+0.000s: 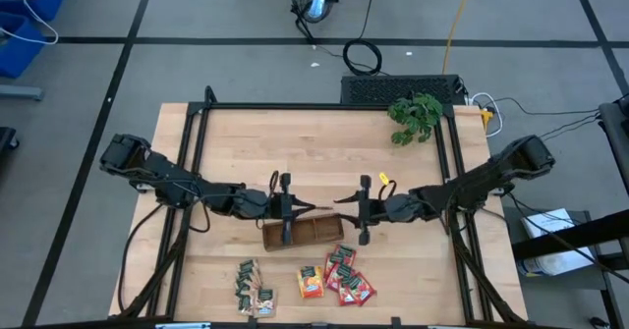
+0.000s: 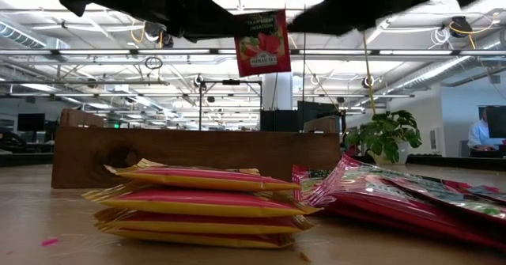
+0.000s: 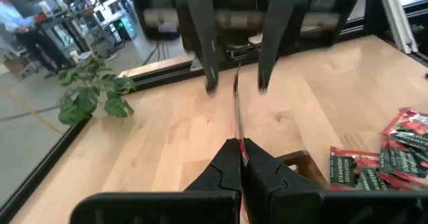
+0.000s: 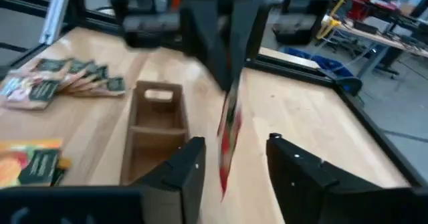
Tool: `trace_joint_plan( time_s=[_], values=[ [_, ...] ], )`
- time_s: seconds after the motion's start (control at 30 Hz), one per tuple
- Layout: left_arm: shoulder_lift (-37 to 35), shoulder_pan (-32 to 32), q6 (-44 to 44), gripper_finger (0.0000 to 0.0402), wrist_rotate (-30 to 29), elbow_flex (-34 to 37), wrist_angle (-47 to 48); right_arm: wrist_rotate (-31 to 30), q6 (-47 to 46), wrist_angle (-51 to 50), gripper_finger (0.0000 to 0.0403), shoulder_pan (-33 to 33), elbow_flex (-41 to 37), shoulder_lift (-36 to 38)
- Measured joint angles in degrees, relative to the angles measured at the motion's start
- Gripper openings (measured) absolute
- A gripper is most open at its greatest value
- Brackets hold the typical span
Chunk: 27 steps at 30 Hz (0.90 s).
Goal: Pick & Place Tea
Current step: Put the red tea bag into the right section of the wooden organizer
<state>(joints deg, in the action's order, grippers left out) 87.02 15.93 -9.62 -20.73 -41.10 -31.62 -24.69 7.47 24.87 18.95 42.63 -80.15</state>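
A red tea sachet [image 2: 262, 43] with green marks is up in the air between my two grippers, above the far side of the long brown tray [image 1: 303, 233]. My left gripper [image 3: 239, 154] is shut on it. My right gripper [image 4: 235, 142] faces it from the table's right, open, with one finger on either side of the sachet's free end [image 4: 227, 144] and not touching it. Near the table's near edge lie three piles of sachets: dark green [image 1: 254, 288], orange [image 1: 312, 282] and red [image 1: 349, 275]. My left gripper pinches the red sachet between its two fingers at the edge nearest to it [image 3: 238, 142]. The fingers come level from the table's left. The sachet is lifted clear and stands on edge, sticking out toward my right gripper.
A leafy plant [image 1: 415, 115] stands at the table's far right corner. A black frame [image 1: 324, 106] runs along the table's far edge and down both sides. Bare wood lies between the tray and the far edge. Cables and boxes lie on the floor beyond the table.
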Motion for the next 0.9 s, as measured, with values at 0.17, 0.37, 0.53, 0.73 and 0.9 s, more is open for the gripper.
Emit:
trace_joint_plan(
  time_s=[0.17, 0.37, 0.53, 0.73, 0.9],
  values=[
    [0.0, -0.13, 1.14, 0.0002, -1.87, 0.0, 0.2, -2.56, -0.51, -22.06, 0.0159, -0.12, 12.71, -2.3],
    [0.0, -0.12, 0.76, 0.0001, -1.88, 0.0, 0.46, -3.35, 1.26, -38.0, 0.0159, -0.7, 27.0, -8.07],
    [0.0, -0.1, 0.78, 0.0001, -1.84, 0.0, 0.76, 3.03, 0.67, -45.99, 0.0159, -4.17, 34.33, -12.31],
    [0.0, -0.11, 0.77, 0.0001, -1.84, 0.0, 1.99, 6.83, 0.13, -47.96, 0.0154, -6.44, 35.78, -16.64],
    [0.0, -0.12, 0.76, 0.0001, -1.81, 0.0, 2.51, 6.84, 2.1, -48.45, 0.011, -6.93, 35.78, -17.02]
  ],
)
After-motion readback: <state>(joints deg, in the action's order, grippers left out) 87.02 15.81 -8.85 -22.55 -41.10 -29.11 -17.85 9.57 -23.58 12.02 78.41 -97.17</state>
